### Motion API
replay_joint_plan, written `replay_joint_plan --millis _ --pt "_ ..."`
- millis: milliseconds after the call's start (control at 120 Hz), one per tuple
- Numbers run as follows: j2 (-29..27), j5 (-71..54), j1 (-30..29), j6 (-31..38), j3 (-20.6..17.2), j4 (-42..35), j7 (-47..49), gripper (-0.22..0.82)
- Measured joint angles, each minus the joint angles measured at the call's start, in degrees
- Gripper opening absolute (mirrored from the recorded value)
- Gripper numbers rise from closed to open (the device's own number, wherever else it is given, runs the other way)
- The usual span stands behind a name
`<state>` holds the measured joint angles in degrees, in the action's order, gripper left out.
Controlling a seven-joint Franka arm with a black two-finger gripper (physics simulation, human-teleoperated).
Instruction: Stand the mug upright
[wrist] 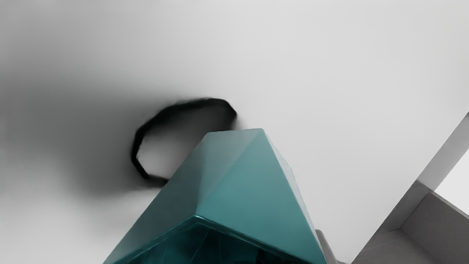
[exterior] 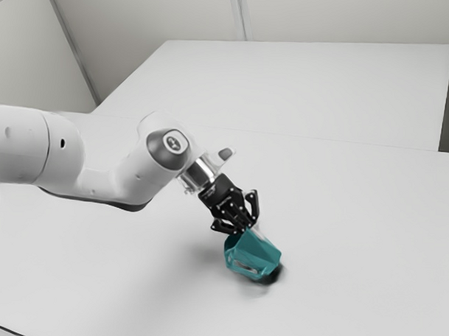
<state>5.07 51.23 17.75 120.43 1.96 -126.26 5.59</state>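
The teal faceted mug (exterior: 252, 254) is tilted over, its open end toward my gripper (exterior: 245, 225) and its base slanting down toward the exterior view's right. My gripper is shut on the mug at its rim; the mug hides the fingertips. In the wrist view the mug (wrist: 234, 183) leans with its dark opening nearest the hand, and a dark bit of the gripper (wrist: 273, 259) is inside that opening. Whether the base touches the table cannot be made out.
A black ring-shaped mark (wrist: 135, 146) lies on the white table (exterior: 355, 239) beside the mug's base, within a soft shadow. A table edge and a grey structure (wrist: 432, 227) stand off to one side in the wrist view. Pale walls rise behind the table.
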Motion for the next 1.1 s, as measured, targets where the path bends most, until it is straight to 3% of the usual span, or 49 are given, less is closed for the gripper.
replay_joint_plan --millis 167,467,1100 --pt "-2.84 -13.24 -0.14 2.00 0.43 0.79 0.94 -0.17" --pt "-4.75 -34.11 1.06 2.38 5.22 3.06 3.29 -0.18" --pt "-2.19 -52.13 -3.23 0.20 7.14 5.82 5.60 -0.18"
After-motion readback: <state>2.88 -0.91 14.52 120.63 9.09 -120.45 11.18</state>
